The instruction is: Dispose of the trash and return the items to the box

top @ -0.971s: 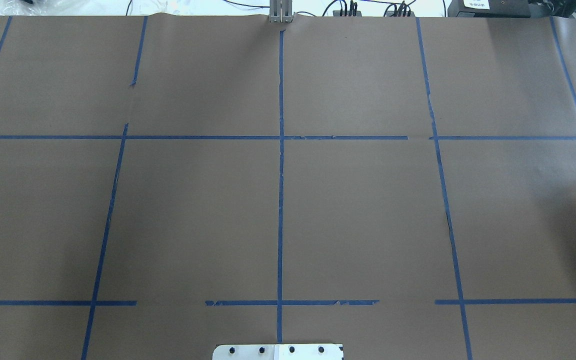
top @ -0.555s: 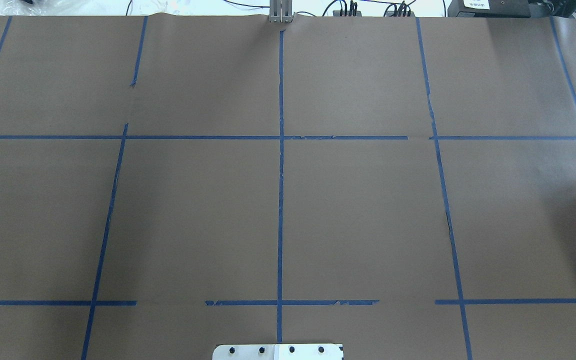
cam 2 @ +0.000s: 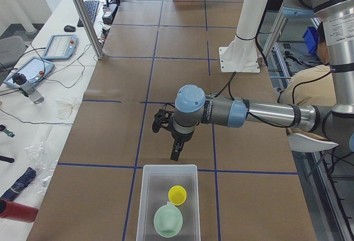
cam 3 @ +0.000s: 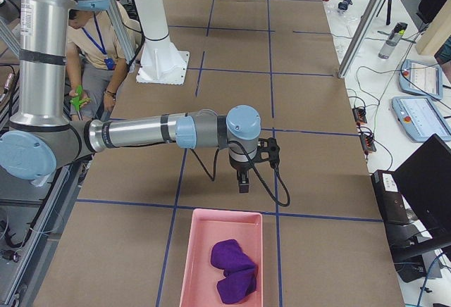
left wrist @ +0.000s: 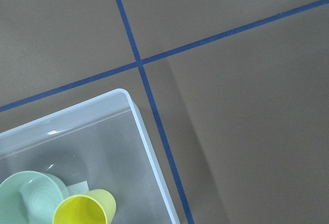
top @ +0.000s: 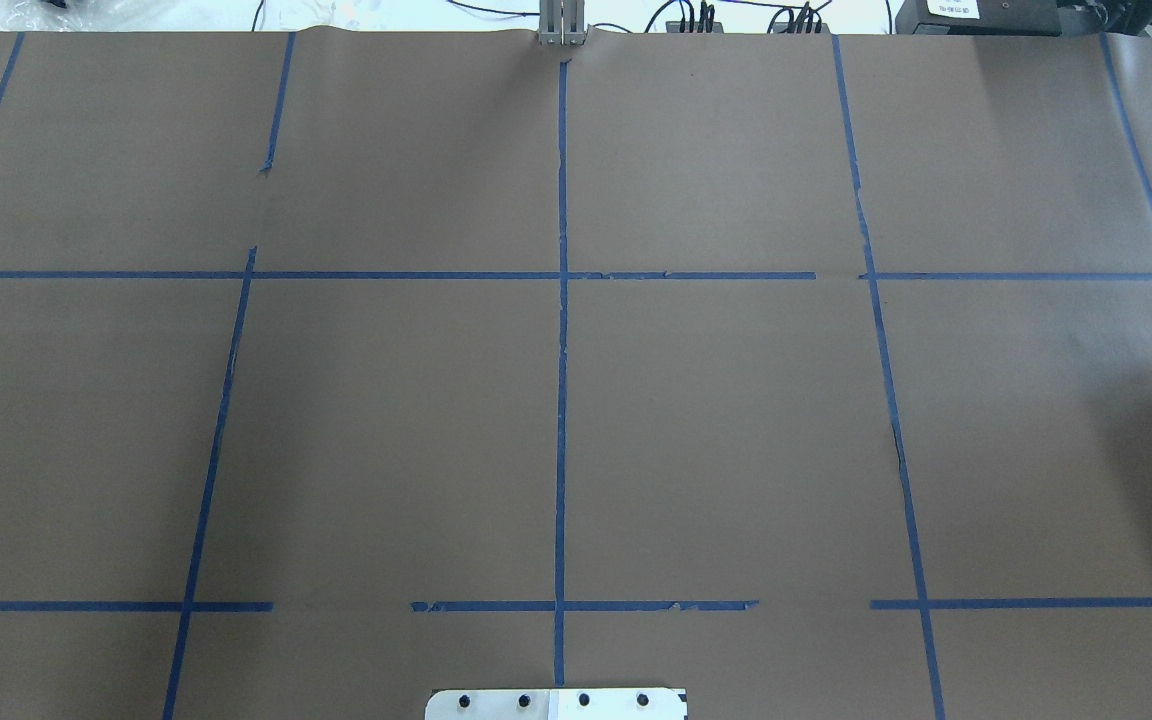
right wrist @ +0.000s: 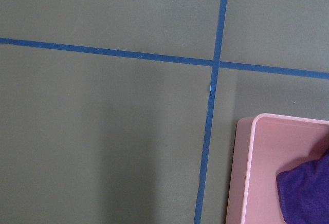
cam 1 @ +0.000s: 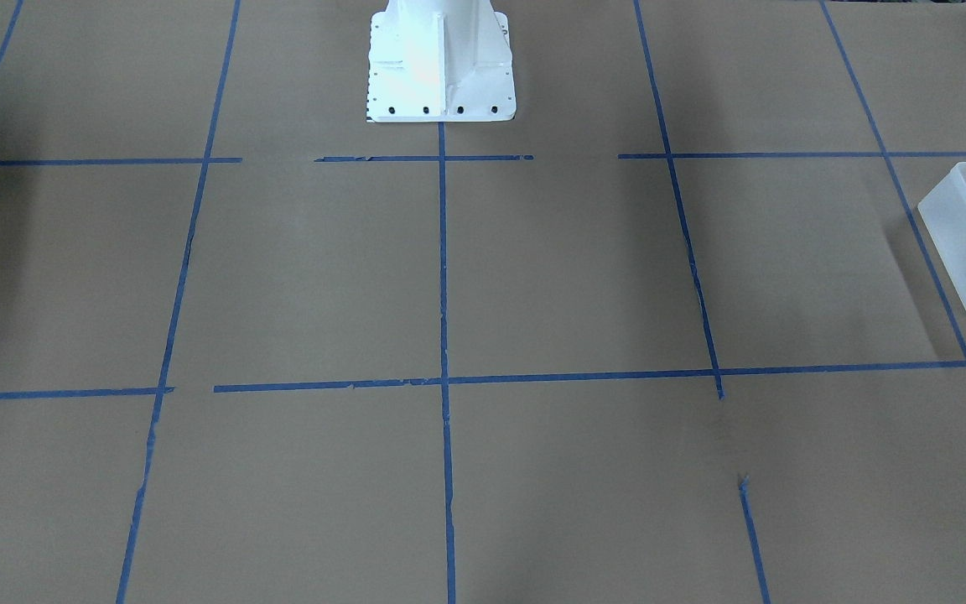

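**A:** What has changed in the last second?

**B:** Nothing I can see from overhead. The brown surface (top: 736, 430) with its blue tape (top: 561, 400) grid looks the same as a second ago. No item lies on it and no arm reaches into that view. My guess is the clearing is finished, or very nearly.

**A:** Where are the items now?

**B:** A clear box (cam 2: 170, 167) sits at the surface's left end. Inside it are a yellow cup (cam 2: 177, 194) and a pale green bowl (cam 2: 167, 220), close beside each other. At the right end, a pink bin (cam 3: 224, 212) holds a crumpled purple cloth (cam 3: 232, 270), which I take to be the trash.

**A:** And the arms?

**B:** The left end effector (cam 2: 175, 153) hangs pointing down, over the surface and just short of the box. The right end effector (cam 3: 243, 182) hangs the same way, just short of the bin. Both show only in the side views, so I cannot tell whether their fingers are apart or together.

**A:** Any writing I should know about?

**B:** None I can read. There is a white label (top: 951, 8) on a black device (top: 1016, 20) beyond the far edge, but it is too small to make out. I see no marks on the box or the bin
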